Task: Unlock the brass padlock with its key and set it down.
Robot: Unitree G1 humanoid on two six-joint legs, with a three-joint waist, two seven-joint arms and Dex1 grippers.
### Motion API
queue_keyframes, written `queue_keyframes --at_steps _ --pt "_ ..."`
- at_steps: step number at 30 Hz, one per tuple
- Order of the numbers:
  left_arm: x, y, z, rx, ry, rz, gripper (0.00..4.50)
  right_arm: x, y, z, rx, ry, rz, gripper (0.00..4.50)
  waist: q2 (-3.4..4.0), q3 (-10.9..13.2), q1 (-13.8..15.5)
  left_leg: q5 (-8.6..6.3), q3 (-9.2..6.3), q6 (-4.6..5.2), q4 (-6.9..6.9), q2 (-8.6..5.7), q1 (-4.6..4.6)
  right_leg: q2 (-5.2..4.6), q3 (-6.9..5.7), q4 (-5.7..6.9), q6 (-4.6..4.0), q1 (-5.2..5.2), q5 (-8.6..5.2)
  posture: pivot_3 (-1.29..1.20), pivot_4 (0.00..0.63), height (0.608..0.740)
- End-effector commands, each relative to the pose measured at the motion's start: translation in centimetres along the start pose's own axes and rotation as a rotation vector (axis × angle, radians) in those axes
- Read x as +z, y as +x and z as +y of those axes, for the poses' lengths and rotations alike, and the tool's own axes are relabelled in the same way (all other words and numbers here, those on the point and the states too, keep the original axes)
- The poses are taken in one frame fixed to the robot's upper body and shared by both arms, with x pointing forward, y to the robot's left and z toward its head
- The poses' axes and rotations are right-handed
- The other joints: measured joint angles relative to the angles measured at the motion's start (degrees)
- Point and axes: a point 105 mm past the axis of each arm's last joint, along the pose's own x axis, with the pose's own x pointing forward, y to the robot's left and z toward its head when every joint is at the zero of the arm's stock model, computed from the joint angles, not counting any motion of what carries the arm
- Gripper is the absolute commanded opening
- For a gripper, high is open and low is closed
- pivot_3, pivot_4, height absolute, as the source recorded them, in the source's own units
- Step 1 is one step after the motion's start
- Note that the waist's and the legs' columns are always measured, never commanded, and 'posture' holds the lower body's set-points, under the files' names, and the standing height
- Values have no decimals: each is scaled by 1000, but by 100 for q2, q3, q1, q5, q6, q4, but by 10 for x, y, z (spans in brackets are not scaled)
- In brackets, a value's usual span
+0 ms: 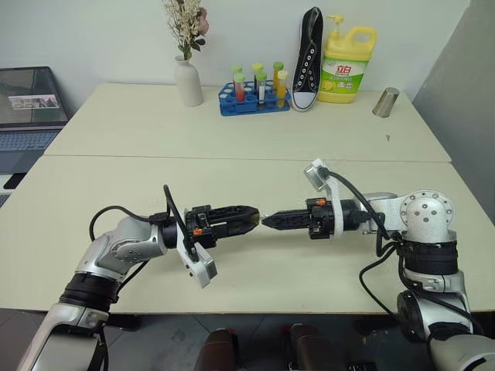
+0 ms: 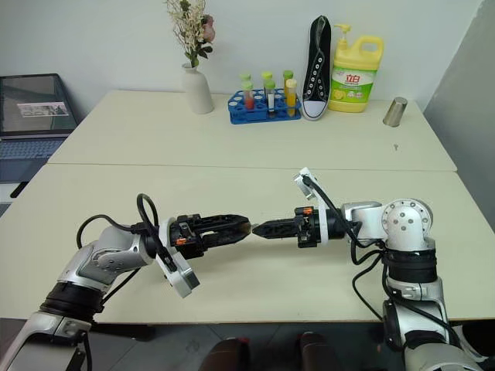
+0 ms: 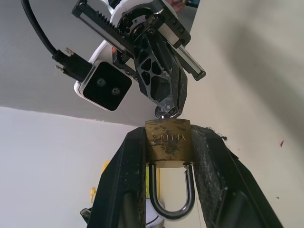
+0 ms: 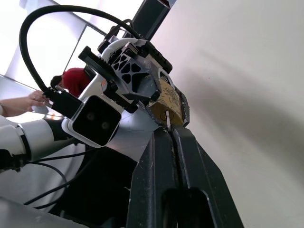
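A: The brass padlock point(image 3: 168, 143) sits clamped between the two fingers of the left end effector point(image 1: 246, 219), held above the near worktop point(image 1: 255, 178). Its silvery shackle loops back between the fingers, still seated in the body. Stamped letters run across the brass face, upside down in the left wrist view; I cannot read them for certain.

B: And the key point(image 4: 167, 119)?

A: Pinched in the right end effector point(image 1: 272, 220), whose fingers are pressed together on it. Its tip meets the end of the padlock body. The two end effectors point at each other, tip to tip, roughly level.

B: Any other writing?

A: At the far edge, a yellow detergent bottle point(image 1: 347, 64) with a green and red label bearing Chinese characters. Left of it stand a black sneaker point(image 1: 308, 59) on end, a blue tube rack point(image 1: 253, 91) and a white vase point(image 1: 188, 81).
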Motion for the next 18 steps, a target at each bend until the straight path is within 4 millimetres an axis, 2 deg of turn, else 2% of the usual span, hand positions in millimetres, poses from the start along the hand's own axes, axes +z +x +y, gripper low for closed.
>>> queue_keyframes --at_steps 1,5,10,13,18 --pt "5 -3 -4 -24 17 -19 970 16 -5 12 45 -17 -54 0 0 0 -3 0 1 0 0 0 0 0 1 0 0 0 0 0 150 740" --pt "5 -2 -4 -10 -3 -5 970 11 -4 14 35 -42 -24 0 1 1 -4 0 1 0 -1 0 -1 0 0 -1 0 -1 0 0 150 740" --pt "4 0 -2 -7 0 -4 970 14 -1 18 9 -124 -74 0 2 1 -3 0 -1 1 -2 0 -3 0 -1 -2 1 -3 0 0 150 740" --pt "3 -1 0 -3 -4 2 970 13 -1 20 -25 -215 -94 613 3 2 -7 0 0 1 -2 -1 -4 0 0 -3 1 -3 -1 0 150 740" --pt "-1 0 3 6 -11 17 970 -8 -3 20 -82 -422 -35 2398 4 3 -1 -1 -5 1 -4 -2 -6 0 -5 -7 9 -4 -5 0 150 740"
